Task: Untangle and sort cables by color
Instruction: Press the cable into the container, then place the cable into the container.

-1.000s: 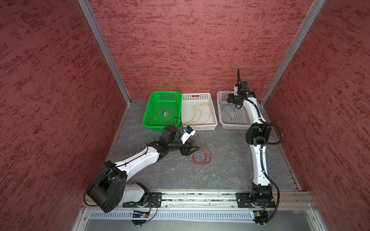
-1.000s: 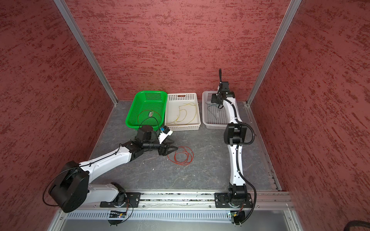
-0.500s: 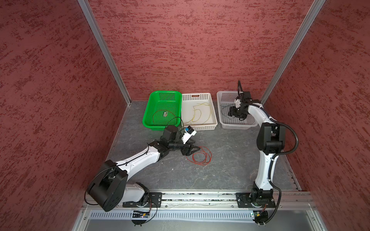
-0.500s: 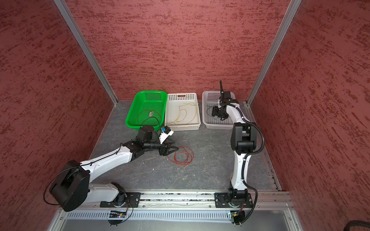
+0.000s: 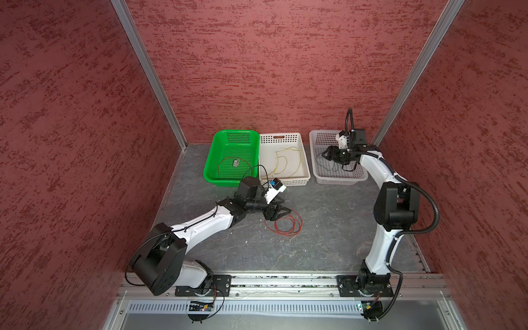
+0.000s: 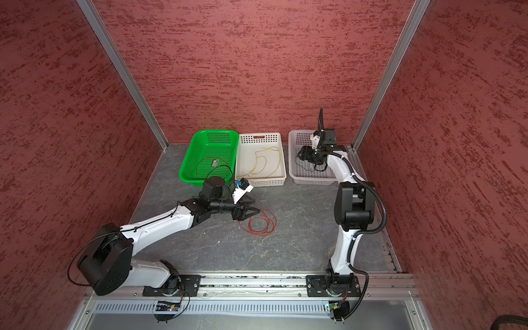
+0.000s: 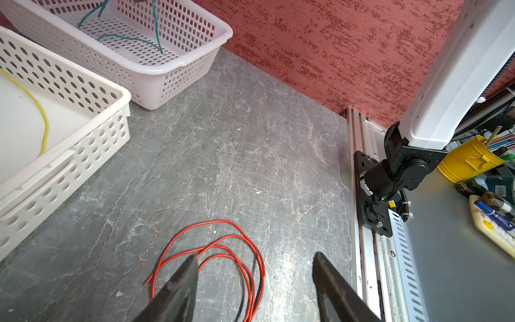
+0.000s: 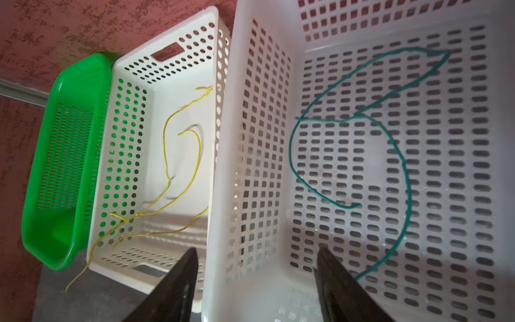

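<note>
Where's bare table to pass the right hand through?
Bare: the grey stone-look tabletop between the coiled red wire and the right arm's white upright; also the strip between that coil and the front aluminium rail. Crowded: around the left hand at the coil.

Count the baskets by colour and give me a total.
Green: 1, the green basket
White: 2, the middle basket with yellow cables and the slotted basket with blue-green cable
Total: 3
</note>
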Action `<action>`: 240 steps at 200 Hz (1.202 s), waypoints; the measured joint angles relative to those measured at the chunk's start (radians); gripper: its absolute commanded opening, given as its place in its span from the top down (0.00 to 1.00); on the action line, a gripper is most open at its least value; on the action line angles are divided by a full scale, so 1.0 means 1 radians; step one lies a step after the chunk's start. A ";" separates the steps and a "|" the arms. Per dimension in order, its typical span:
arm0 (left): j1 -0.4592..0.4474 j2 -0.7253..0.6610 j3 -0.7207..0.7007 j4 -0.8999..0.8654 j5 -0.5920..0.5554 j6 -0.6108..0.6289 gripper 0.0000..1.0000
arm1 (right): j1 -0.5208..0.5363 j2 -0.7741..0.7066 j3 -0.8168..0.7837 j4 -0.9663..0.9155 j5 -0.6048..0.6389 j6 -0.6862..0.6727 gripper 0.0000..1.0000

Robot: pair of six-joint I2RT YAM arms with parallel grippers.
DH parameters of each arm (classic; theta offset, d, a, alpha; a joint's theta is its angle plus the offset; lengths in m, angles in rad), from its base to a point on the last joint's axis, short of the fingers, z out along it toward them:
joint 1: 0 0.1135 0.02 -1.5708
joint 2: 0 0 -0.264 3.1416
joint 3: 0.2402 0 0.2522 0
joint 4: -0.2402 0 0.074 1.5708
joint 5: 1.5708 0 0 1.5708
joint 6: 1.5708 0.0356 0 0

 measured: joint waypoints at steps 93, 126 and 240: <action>-0.056 0.428 0.406 0.148 0.030 -0.030 0.35 | -0.027 -0.104 -0.063 0.101 -0.051 0.090 0.31; -0.075 0.621 0.645 0.172 0.026 -0.037 0.35 | -0.025 -0.103 0.025 0.074 -0.020 0.089 0.31; -0.145 1.071 1.298 0.157 -0.016 -0.154 0.42 | -0.017 -0.113 -0.064 0.113 0.026 0.101 0.32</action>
